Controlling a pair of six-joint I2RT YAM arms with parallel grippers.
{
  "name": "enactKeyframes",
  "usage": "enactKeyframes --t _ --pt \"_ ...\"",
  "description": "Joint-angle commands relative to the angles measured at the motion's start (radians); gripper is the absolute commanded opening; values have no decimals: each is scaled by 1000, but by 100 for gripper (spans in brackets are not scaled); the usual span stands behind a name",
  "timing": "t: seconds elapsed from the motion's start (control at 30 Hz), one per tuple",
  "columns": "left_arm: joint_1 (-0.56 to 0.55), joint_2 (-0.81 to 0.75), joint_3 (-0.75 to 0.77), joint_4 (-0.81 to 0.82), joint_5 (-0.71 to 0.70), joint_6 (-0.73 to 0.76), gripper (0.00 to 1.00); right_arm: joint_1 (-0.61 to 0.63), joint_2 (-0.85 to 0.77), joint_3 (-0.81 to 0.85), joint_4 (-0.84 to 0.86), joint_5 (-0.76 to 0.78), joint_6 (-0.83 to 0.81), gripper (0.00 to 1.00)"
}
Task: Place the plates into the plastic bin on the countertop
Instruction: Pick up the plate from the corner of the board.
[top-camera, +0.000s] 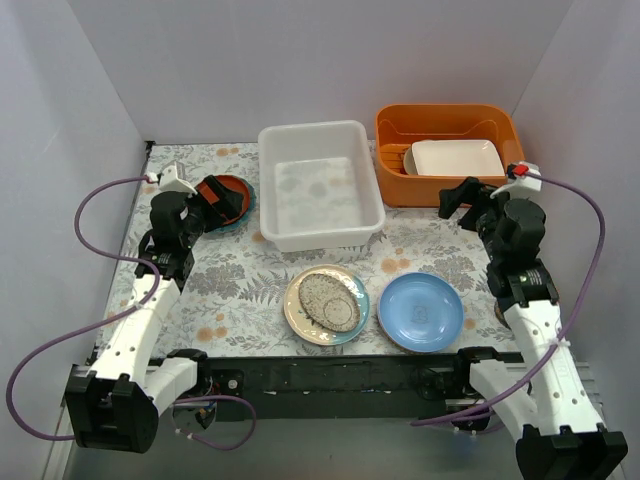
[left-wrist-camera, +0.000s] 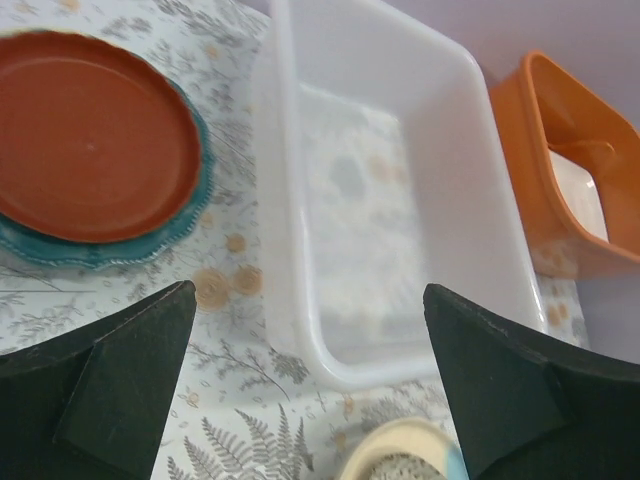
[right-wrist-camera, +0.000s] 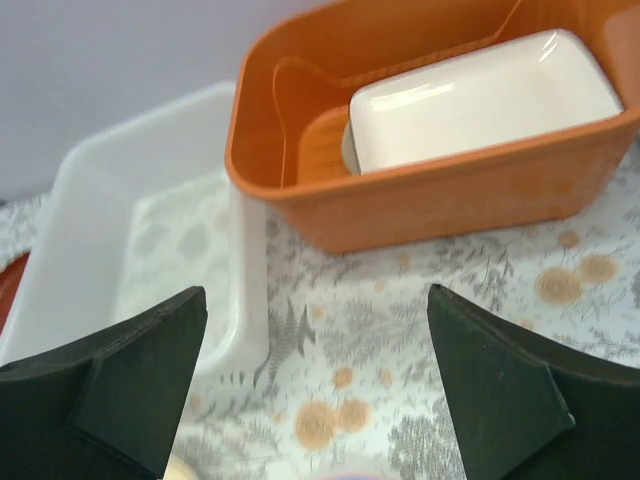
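Both pincers stand spread, gripping nothing. We locate the red-brown plate (left-wrist-camera: 95, 140) just beside the left pincer (left-wrist-camera: 308, 295), apparently stacked on a teal plate (left-wrist-camera: 100, 256); the plastic bin (top-camera: 315, 128) lies between it and the right pincer (right-wrist-camera: 316, 295).

The plastic bin (top-camera: 268, 185) looks translucent and smooth, the orange tub (top-camera: 447, 110) glossy plastic, the red-brown plate (left-wrist-camera: 95, 140) matt.

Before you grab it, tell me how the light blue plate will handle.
The light blue plate looks rigid and glossy, so probably slippery and breakable. Lying flat on the countertop, it would likely slide, not tip, if pushed. Its low rim may resist pinching.
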Motion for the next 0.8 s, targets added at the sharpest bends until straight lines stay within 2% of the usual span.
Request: enactKeyframes --t 0.0,0.07,0.1,0.2,0.27,0.33,0.4,0.57,0.77 --pt "-1 4 50 -82 200 -34 98 4 123 176 -238 -166 -14 98" --pt "-1 -1 75 -120 204 -53 98 4 170 237 -284 -69 117 98" --pt "-1 -7 76 -126 218 -54 98 3 176 250 -304 -72 110 98" --pt "-1 -34 89 -157 156 -79 98 3 160 233 -229 -187 50 98" --pt "-1 -47 99 -205 113 -82 98 3 95 146 -151 -252 67 98" --pt "-1 -57 116 -232 148 15 98 1 39 110 -102 -272 104 98" --pt "-1 -59 124 -245 157 28 98 3 37 127 -134 -275 110 98" --pt "0 7 181 -311 221 54 98 3 149 245 -319 -318 39 98" --pt "-1 18 208 -312 255 57 98 3 146 207 -341 -339 26 98"
